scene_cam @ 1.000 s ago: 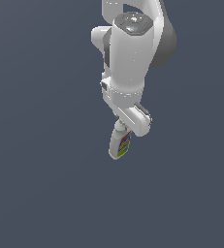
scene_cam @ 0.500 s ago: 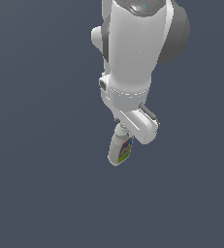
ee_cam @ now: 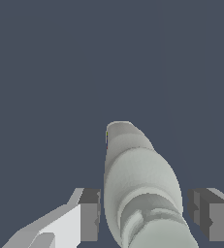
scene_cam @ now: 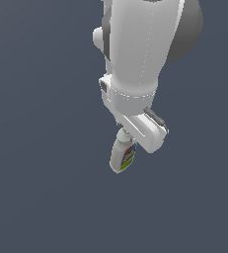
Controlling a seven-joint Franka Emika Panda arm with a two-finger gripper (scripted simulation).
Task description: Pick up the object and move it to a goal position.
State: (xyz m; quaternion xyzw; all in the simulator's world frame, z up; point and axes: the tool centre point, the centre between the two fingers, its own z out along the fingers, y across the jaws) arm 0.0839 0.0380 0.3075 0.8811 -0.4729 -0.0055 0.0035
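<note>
End effector (ee_cam: pixel 145 213), spread wide astride the bottle (scene_cam: pixel 123 155), should centre on its neck before closing squarely.

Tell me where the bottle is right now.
In the exterior view the bottle sits just below the arm's hand, near centre. In the wrist view it lies between the claw fingers, gaps showing on both sides.

Bottle (scene_cam: pixel 121 157): off-white body, label banded red, blue, yellow, green. Arm (scene_cam: pixel 135 59): white, dark grey joint. Background uniform slate grey.
</note>
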